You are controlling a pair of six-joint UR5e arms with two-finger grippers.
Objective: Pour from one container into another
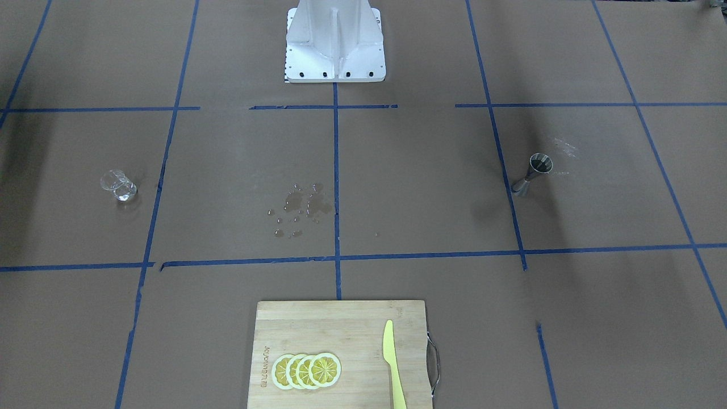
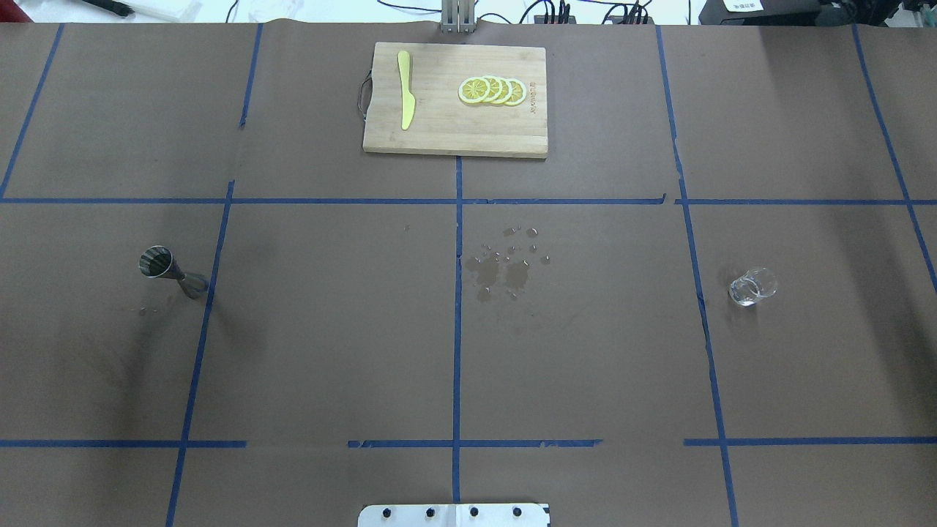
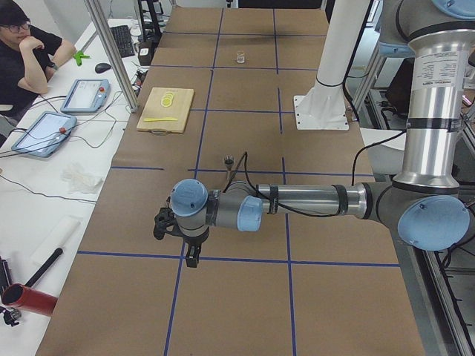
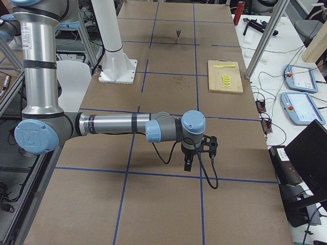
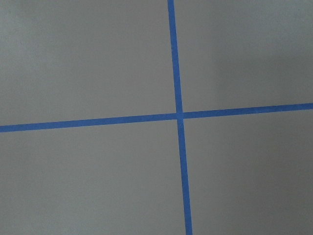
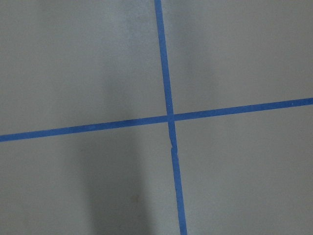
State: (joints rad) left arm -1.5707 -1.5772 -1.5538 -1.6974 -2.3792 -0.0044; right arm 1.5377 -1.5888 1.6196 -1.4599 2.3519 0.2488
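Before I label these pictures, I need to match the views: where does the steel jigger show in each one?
Exterior front-facing: jigger right of centre, beside a blue tape line.
Overhead exterior: jigger at left, mid-height.
Exterior left: jigger small, near the picture's centre.
Exterior right: jigger far off, top centre.
Left wrist-mounted: not in it.
Right wrist-mounted: not in it.
Shared landmark: the cutting board, in all four exterior views.
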